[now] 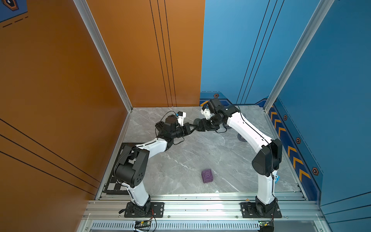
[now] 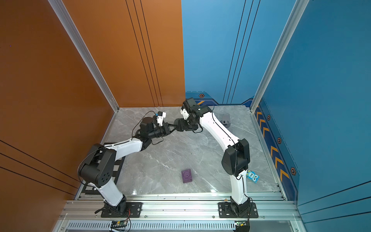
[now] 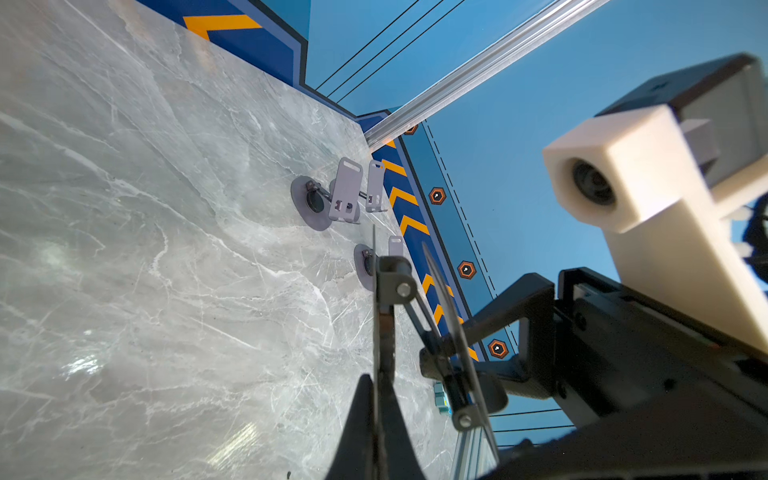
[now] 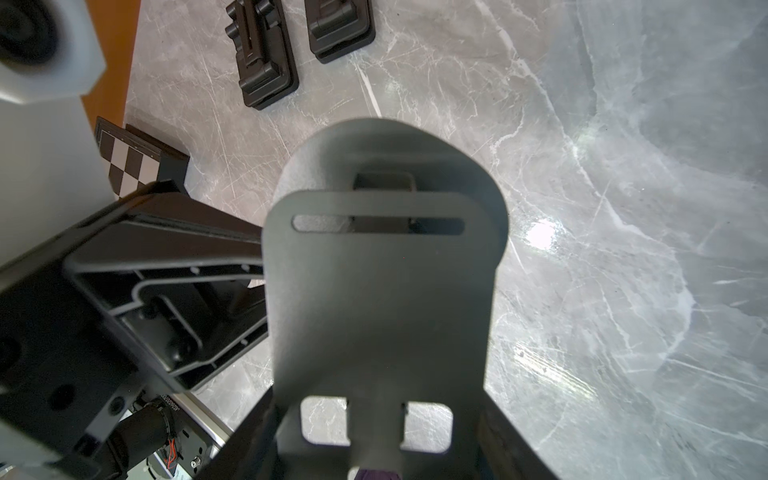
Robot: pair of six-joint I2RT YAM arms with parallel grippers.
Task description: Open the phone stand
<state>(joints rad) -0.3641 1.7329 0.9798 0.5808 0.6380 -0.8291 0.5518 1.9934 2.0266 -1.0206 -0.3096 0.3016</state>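
Phone stand (image 4: 378, 299): dark grey, a flat slotted plate joined by a thin hinged arm to a rounded base. It fills my right wrist view and hangs in the air between my two tools, over the far half of the table in both top views (image 1: 197, 121) (image 2: 177, 122).
Table (image 1: 190, 156): grey marble-patterned slab with white veins, walled in orange on the left and blue at the back and right.
Checkerboard (image 1: 115, 185): black-and-white squared board lying flat at the table's left edge, partly under my left arm.
Left tool (image 1: 189, 128): pressed together on a thin flat part of the phone stand, which shows edge-on in my left wrist view.
Right tool (image 1: 200, 126): half spread and clamped across the width of the slotted plate, one finger at each side edge. It faces my left tool with the stand between them.
Black folded pieces (image 4: 266, 54): two flat black plastic pieces lying near each other on the table, not far from the checkerboard.
Pale grey stand (image 3: 343, 193): a second stand, unfolded and upright on its round base. It sits on the table near the blue right wall, well apart from the one I hold.
Purple cube (image 1: 207, 175): small purple block with a ring on its top face, alone on the near middle of the table.
Blue toy (image 2: 252, 176): small blue owl-like figure with big eyes, lying on the table just beside my right arm's lower link.
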